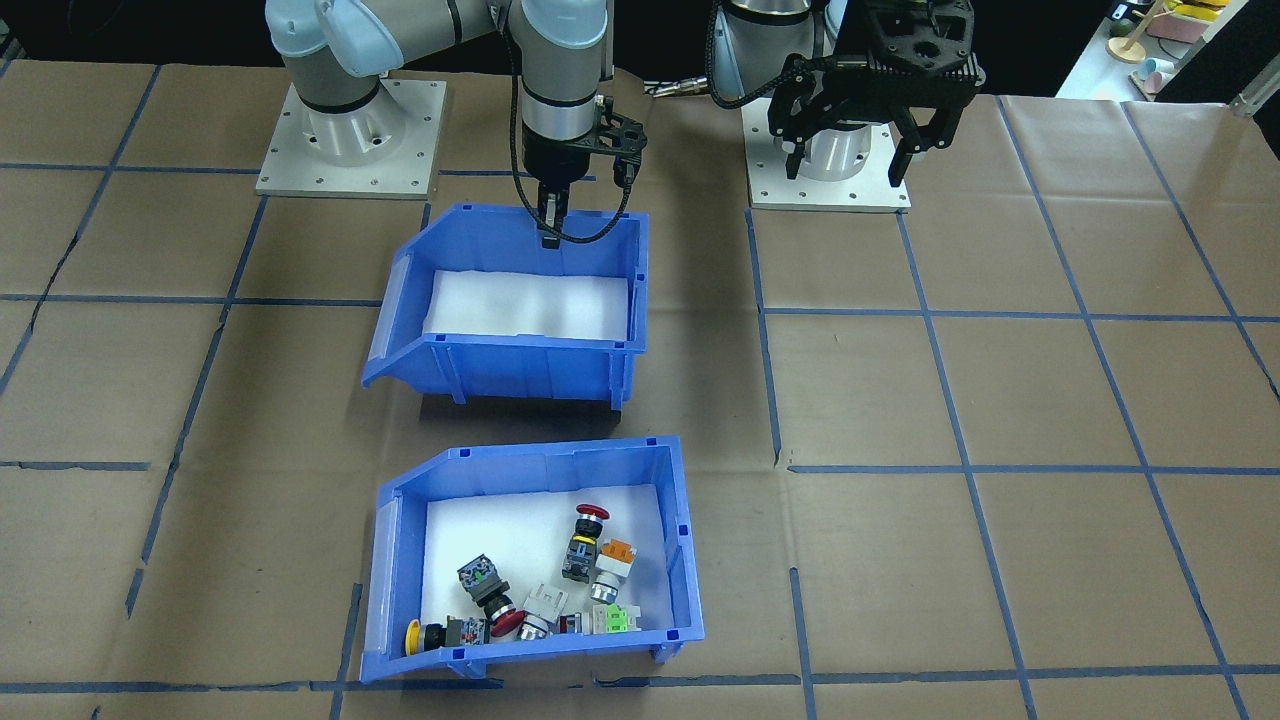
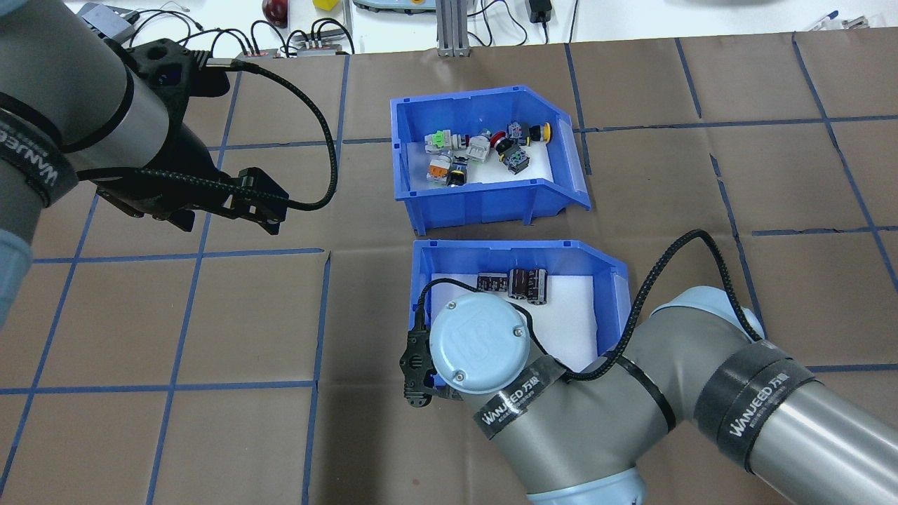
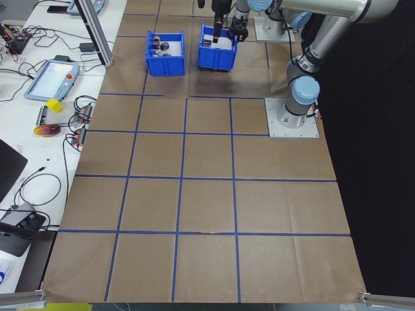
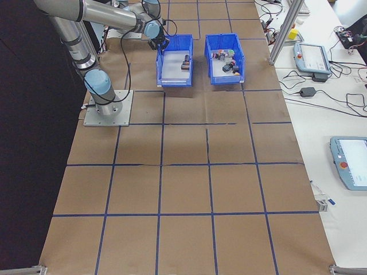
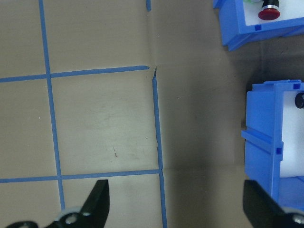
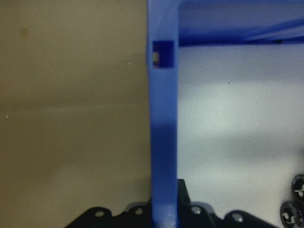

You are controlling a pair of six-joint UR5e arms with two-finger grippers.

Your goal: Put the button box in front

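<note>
From the front-facing camera, my right gripper (image 1: 549, 225) straddles the back wall of the capacitor bin (image 1: 520, 305), one finger inside and one outside. That bin sits flat on the paper. The button box (image 1: 535, 555) sits on the table on the operators' side of it, apart from it, holding red, yellow, orange and green push-button switches on white foam. My left gripper (image 1: 850, 150) hangs out in front of its own base, fingers spread wide, holding nothing.

From overhead, my right wrist covers the near wall of the capacitor bin (image 2: 515, 301); dark cylindrical capacitors (image 2: 515, 284) lie against its far wall. The button box (image 2: 484, 165) lies beyond it. My left gripper (image 2: 231, 203) hovers over bare brown paper, well to the left.

My left wrist camera shows my fingertips (image 5: 97, 202) far apart above blue tape lines, both bins at the right edge.

My right wrist camera shows the blue wall (image 6: 164, 123) running straight between my partly open fingers.
</note>
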